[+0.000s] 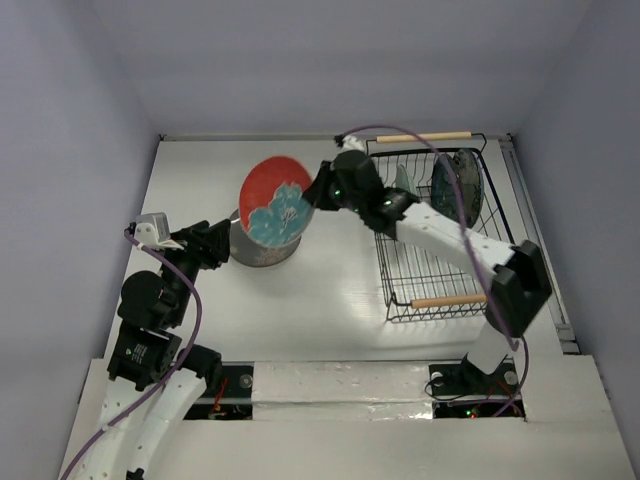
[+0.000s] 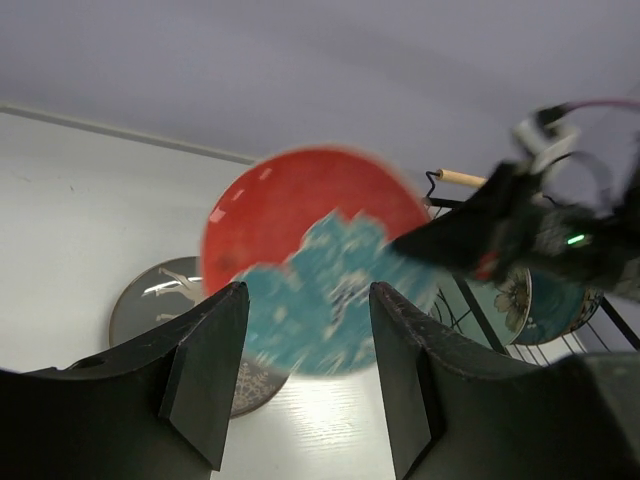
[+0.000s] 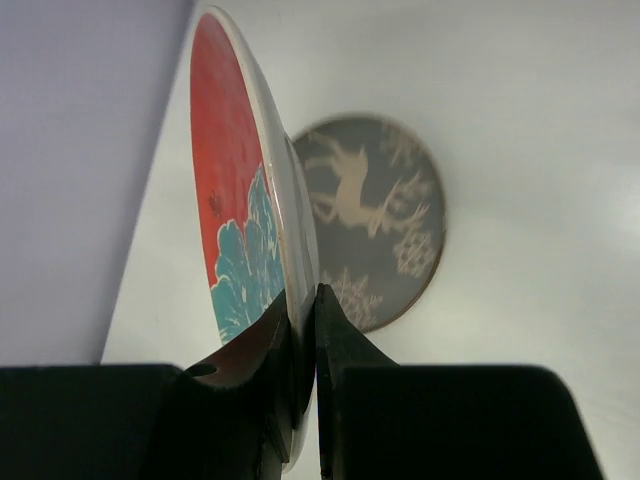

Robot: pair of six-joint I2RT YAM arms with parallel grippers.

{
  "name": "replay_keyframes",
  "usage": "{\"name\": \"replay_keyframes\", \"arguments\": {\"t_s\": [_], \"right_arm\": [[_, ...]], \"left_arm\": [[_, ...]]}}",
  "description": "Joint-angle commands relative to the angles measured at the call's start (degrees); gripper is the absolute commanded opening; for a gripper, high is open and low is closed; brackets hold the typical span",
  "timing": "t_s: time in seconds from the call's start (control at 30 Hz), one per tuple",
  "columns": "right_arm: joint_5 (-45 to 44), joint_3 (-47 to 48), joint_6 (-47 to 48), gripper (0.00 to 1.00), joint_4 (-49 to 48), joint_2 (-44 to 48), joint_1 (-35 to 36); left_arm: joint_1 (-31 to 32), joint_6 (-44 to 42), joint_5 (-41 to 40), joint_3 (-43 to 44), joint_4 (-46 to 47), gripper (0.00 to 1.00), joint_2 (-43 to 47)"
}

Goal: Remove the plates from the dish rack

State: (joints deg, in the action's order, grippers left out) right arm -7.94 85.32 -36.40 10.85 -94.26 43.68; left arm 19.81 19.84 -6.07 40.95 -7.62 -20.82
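Note:
My right gripper (image 1: pixel 318 188) is shut on the rim of the red plate with the teal flower (image 1: pixel 276 200) and holds it tilted in the air above the dark grey deer plate (image 1: pixel 262 248), which lies flat on the table. The right wrist view shows the red plate (image 3: pixel 232 215) edge-on between the jaws, with the deer plate (image 3: pixel 372 220) below. My left gripper (image 1: pixel 218 243) is open and empty just left of the deer plate; its view shows the red plate (image 2: pixel 300 255) ahead. The black wire dish rack (image 1: pixel 432 230) stands at right with teal plates (image 1: pixel 455 187) upright in it.
The rack's wooden handles (image 1: pixel 424 137) sit at its far and near ends. The right arm's purple cable (image 1: pixel 455 185) loops over the rack. Enclosure walls (image 1: pixel 80 150) stand left, right and behind the table.

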Motion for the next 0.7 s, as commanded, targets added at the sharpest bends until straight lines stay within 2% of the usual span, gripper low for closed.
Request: {"name": "replay_keyframes", "arguments": {"t_s": [0.0, 0.2, 0.67], "right_arm": [[4.6, 2.7, -11.0, 0.00, -19.9, -1.4, 1.6], [4.3, -0.5, -19.2, 0.00, -28.9, -10.0, 2.2], [7.5, 0.5, -26.2, 0.00, -32.2, -23.8, 2.2]], "left_arm": [[-0.5, 0.0, 0.3, 0.3, 2.3, 0.49, 0.1], [-0.5, 0.0, 0.2, 0.4, 2.3, 0.49, 0.3], [-0.5, -0.2, 0.5, 0.4, 2.2, 0.49, 0.0]]}}
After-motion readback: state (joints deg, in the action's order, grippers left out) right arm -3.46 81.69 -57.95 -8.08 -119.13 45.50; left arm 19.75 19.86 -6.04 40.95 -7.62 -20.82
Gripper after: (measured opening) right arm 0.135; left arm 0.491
